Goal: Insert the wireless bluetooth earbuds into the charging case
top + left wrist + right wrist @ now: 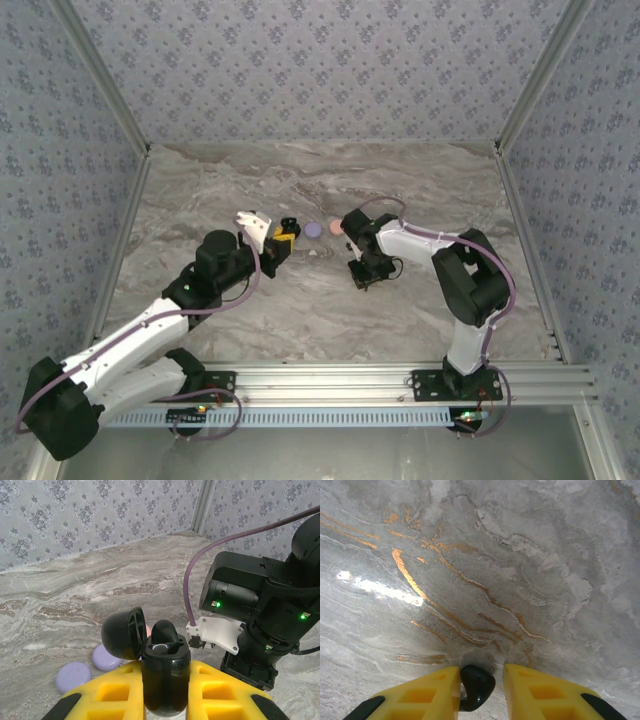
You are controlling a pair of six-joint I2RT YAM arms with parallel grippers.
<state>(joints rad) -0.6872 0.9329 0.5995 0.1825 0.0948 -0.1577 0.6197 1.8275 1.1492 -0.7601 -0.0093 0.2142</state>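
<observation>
My left gripper [165,692] is shut on the black charging case [165,680], held upright with its round lid [121,634] swung open to the left. One black earbud [165,631] sits in the case's top, its rounded head sticking up. From above, the left gripper [283,240] and the case [289,226] are at mid-table. My right gripper [481,680] is low over the marble with a second black earbud [476,686] between its fingers. That bud touches the left finger, and a gap shows to the right finger. From above, the right gripper [362,282] points down at the table.
Two lilac discs [73,676] [106,656] lie on the marble beyond the case, and a pink disc [334,228] lies beside a lilac one [314,229]. The right arm's wrist [255,625] stands close to the case's right. Patterned walls enclose the table.
</observation>
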